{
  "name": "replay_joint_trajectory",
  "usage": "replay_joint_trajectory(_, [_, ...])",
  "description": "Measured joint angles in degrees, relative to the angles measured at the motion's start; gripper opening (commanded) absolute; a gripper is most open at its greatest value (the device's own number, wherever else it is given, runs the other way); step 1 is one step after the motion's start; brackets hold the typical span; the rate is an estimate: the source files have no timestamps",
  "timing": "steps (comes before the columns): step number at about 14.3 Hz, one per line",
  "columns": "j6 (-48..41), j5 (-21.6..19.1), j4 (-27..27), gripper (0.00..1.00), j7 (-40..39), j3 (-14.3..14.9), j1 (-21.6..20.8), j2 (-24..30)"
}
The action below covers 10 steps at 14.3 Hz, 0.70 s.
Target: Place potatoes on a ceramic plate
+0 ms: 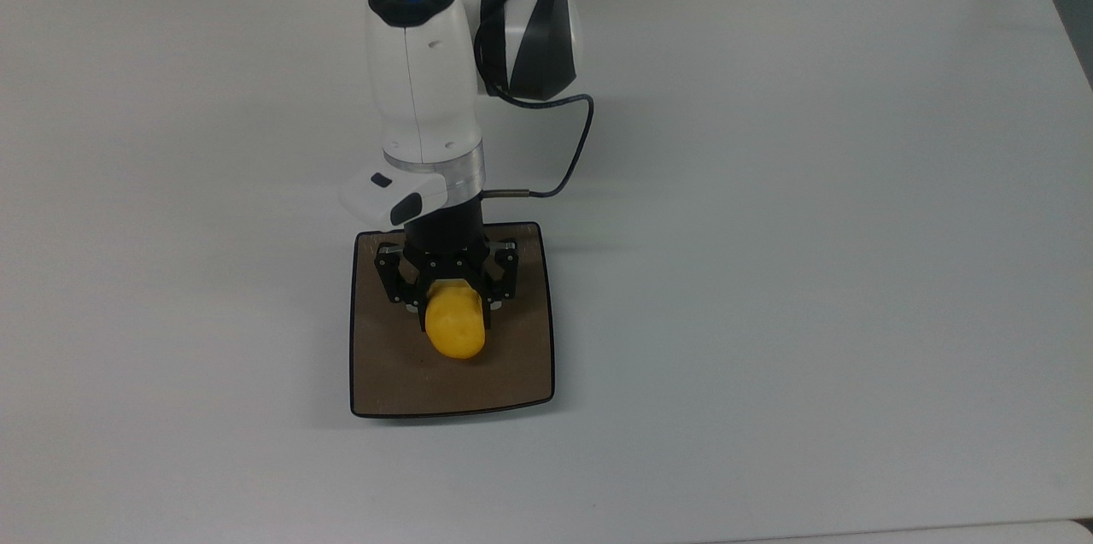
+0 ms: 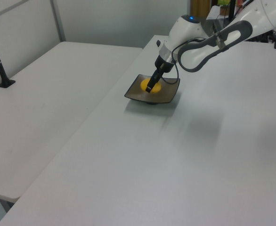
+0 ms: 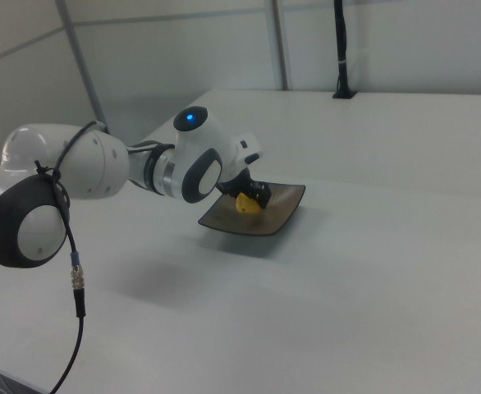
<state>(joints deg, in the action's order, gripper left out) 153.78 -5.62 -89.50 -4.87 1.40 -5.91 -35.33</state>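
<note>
The square taupe-brown ceramic plate (image 1: 512,365) with its thin black rim sits mid-table, also seen at an angle as plate (image 2: 168,94) and plate (image 3: 281,209). A yellow potato (image 1: 455,332) is over the plate's middle, low above or touching its surface. My gripper (image 1: 453,324) points down over the plate and is shut on the potato, black fingers on either side. In the left view the potato (image 2: 144,85) shows beside the gripper (image 2: 150,88). The right view has the potato (image 3: 245,204) under the gripper (image 3: 254,199).
The white table (image 1: 811,228) spreads wide on all sides of the plate. A second white table (image 2: 44,94) adjoins it on the left view's left. A black post (image 3: 341,49) stands at the far edge in the right view. A cable (image 1: 564,172) loops off the wrist.
</note>
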Motion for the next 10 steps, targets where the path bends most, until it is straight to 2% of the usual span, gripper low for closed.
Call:
replay_joint_trajectory(1, [0.0,0.0,0.41,0.63,0.02,0.0,-0.01,-0.54])
replay_joint_trajectory(2, [0.0,0.0,0.8,0.89,0.04,0.0,-0.04,-0.91])
replay_joint_trajectory(3, [0.0,0.0,1.08,1.0,0.06,0.0,-0.09,-1.11])
replay_joint_trajectory(10, [0.0,0.02,1.67,1.0,0.2,0.0,-0.13,-1.14])
